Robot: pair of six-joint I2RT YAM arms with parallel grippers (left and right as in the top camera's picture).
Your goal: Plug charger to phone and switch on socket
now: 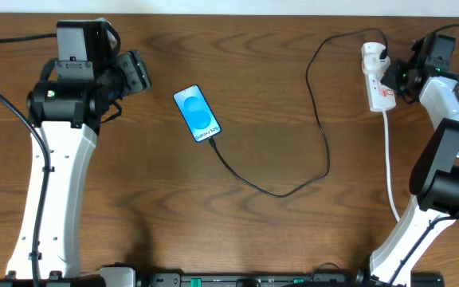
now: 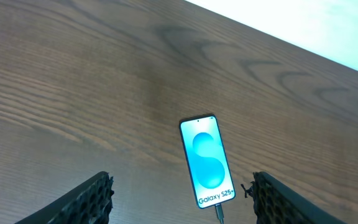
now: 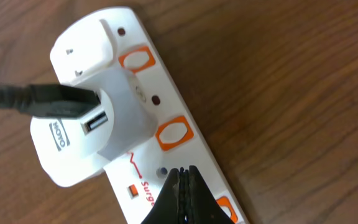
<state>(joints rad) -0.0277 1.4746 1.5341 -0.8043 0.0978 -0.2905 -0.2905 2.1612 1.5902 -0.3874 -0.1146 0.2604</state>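
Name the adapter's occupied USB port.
The upper one in the right wrist view, holding the black plug; the lower port is empty.

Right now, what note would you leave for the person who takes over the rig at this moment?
Left gripper: open, empty, hovering short of the phone.
Right gripper: fingers shut, tips at the socket near an orange switch.
Done: the charger is in the phone, its USB end in the white adapter on the socket.
Left: I cannot tell whether the switch is on; check it, press if needed.

The left gripper (image 2: 182, 190) gapes wide, the right gripper (image 3: 183, 182) pinched closed.
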